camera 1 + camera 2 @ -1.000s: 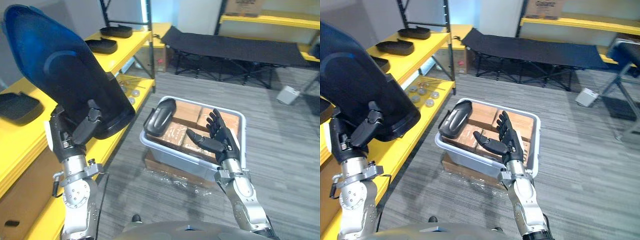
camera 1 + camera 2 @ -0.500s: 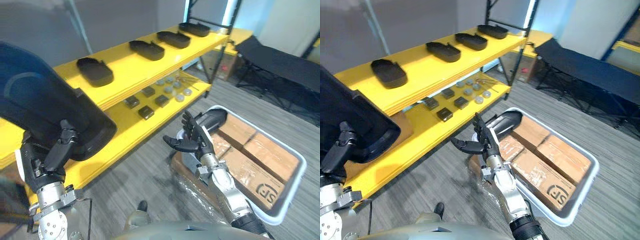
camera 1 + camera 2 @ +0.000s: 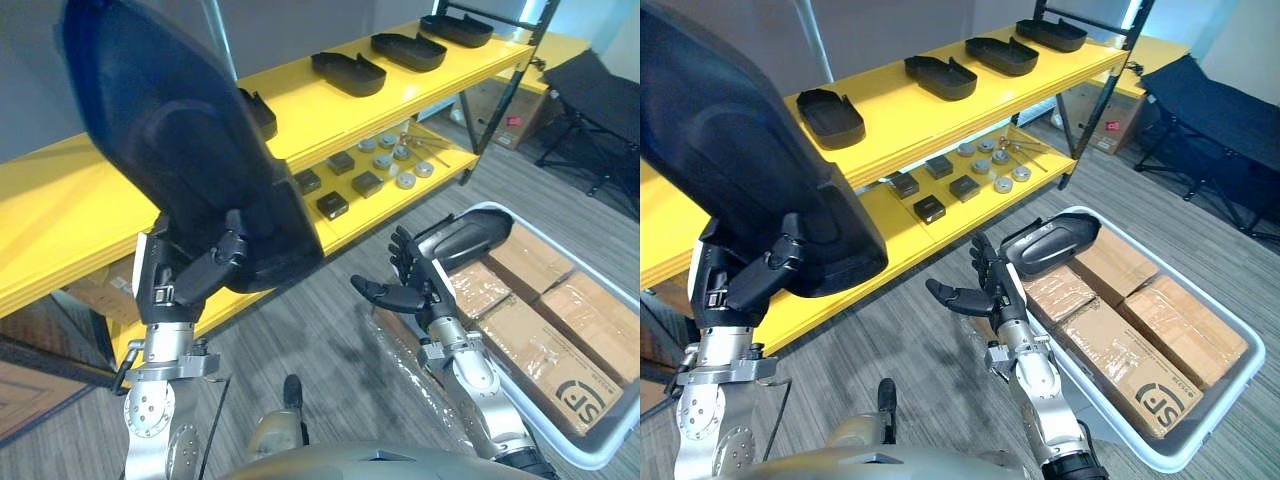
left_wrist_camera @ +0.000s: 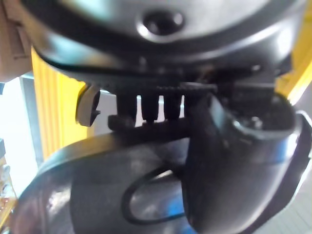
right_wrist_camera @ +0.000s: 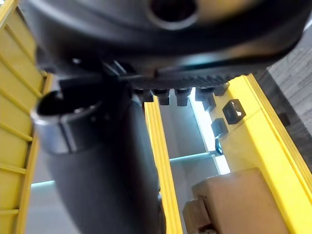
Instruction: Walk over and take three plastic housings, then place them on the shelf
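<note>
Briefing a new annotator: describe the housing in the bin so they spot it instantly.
Find the pale plastic bin on the floor beside the yellow shelf. At its end nearest the shelf lies a dark housing, just beyond the open right robot hand. It is the only glossy black, rounded piece among brown cardboard boxes.

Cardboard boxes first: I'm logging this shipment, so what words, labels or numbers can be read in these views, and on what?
Nearest cardboard box: one dark round printed mark, too small and skewed to read.
Other cardboard boxes: nothing legible.
Plastic housings on the shelf: no print visible.
Plastic housing in the left hand: no print visible.
</note>
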Motion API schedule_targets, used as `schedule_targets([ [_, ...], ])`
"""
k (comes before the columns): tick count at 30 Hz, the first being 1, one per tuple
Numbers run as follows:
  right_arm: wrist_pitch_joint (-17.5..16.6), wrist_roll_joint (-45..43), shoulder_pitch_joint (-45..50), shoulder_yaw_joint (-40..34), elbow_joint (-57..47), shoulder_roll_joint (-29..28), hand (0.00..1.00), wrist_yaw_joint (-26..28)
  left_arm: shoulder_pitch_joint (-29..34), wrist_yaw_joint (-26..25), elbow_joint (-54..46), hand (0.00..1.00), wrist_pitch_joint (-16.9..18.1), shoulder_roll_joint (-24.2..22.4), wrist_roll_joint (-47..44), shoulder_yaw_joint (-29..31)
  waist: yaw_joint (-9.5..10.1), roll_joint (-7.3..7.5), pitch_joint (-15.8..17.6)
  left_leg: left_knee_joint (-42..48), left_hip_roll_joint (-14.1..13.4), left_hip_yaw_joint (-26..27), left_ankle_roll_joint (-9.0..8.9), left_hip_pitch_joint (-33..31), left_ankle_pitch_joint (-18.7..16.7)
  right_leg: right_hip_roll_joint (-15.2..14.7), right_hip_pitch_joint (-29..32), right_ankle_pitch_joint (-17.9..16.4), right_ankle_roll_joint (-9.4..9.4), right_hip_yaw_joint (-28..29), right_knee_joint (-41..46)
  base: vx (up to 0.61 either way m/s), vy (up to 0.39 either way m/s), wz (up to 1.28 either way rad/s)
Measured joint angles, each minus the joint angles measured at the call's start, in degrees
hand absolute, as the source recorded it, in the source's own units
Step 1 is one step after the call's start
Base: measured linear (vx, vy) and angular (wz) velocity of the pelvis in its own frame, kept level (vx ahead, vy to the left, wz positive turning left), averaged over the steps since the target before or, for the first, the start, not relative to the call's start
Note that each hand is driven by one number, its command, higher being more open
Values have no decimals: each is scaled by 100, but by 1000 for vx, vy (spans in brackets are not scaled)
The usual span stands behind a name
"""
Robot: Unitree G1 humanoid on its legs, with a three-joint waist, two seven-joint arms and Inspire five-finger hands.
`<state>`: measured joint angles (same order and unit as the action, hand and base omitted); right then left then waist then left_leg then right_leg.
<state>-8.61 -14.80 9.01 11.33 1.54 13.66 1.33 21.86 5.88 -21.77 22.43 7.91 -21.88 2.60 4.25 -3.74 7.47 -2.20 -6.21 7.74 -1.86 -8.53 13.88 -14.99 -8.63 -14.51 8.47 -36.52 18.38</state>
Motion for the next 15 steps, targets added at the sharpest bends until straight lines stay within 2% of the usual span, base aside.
schedule_targets([
  [3,-37,32,-67,1,0,12,100,68,-11,-145,206,0,1,20,2,-83,4,-56,60,2,-18,-81,-6,-98,87,-50,166,-171,-21,-6,356,-60,-52,17],
  [7,-248,29,-81,-15,0,16,100,121,34,-319,473,0,-4,49,-2,-58,32,2,98,113,37,-173,-1,-103,56,-157,127,-391,-64,-95,592,-19,-34,14],
  [12,-618,45,-116,-104,-25,-107,100,48,39,-56,451,0,-3,32,-7,135,112,161,120,514,315,-303,18,-212,-248,-422,-121,-528,86,-269,575,40,38,21],
  [15,-722,90,-121,-210,-98,-338,100,-81,40,131,326,0,-7,39,1,372,282,401,131,1254,550,-275,145,-411,-803,-575,-408,-463,193,-322,346,159,84,19],
])
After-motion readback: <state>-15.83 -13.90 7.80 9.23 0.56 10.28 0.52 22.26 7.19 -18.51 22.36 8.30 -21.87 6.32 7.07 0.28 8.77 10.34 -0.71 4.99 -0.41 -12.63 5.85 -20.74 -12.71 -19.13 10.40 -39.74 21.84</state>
